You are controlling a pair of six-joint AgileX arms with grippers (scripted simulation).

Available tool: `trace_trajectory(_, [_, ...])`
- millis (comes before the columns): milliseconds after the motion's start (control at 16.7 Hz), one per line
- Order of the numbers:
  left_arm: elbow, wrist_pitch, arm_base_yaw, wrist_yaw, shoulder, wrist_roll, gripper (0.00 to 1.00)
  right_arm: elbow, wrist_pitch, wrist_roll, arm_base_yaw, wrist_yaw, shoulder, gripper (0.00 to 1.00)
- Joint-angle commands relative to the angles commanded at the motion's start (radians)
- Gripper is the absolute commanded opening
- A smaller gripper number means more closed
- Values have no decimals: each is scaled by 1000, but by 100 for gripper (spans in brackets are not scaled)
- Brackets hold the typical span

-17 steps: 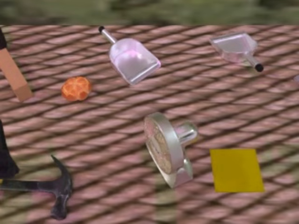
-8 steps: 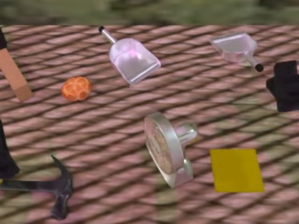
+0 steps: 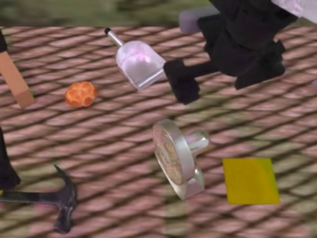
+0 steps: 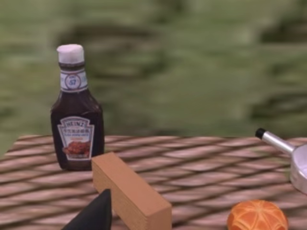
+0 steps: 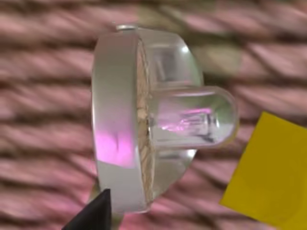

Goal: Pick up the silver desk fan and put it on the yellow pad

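The silver desk fan stands near the table's middle on its small base, its tan grille facing left and its motor housing toward the yellow pad, which lies flat just to its right. My right gripper hovers high above the table, beyond the fan, open and holding nothing. The right wrist view looks down on the fan and a corner of the pad, with one dark fingertip beside the fan's rim. My left gripper is parked at the left edge, open.
A translucent scoop lies at the back, partly under the right arm. An orange ball and a wooden block sit at the left, a hammer at the front left. A sauce bottle stands behind the block.
My right arm has swung in from the right edge to above the back middle, and it now hides the second scoop. The fan, the pad and the left arm have not moved.
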Motion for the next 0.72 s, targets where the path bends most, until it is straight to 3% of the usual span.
trace_trajectory(360, [0, 0, 0, 0, 0, 0, 100, 315, -220, 45, 115, 0, 326, 100])
trace_trajectory(720, [0, 0, 0, 0, 0, 0, 100, 346, -242, 49, 127, 0, 358, 100])
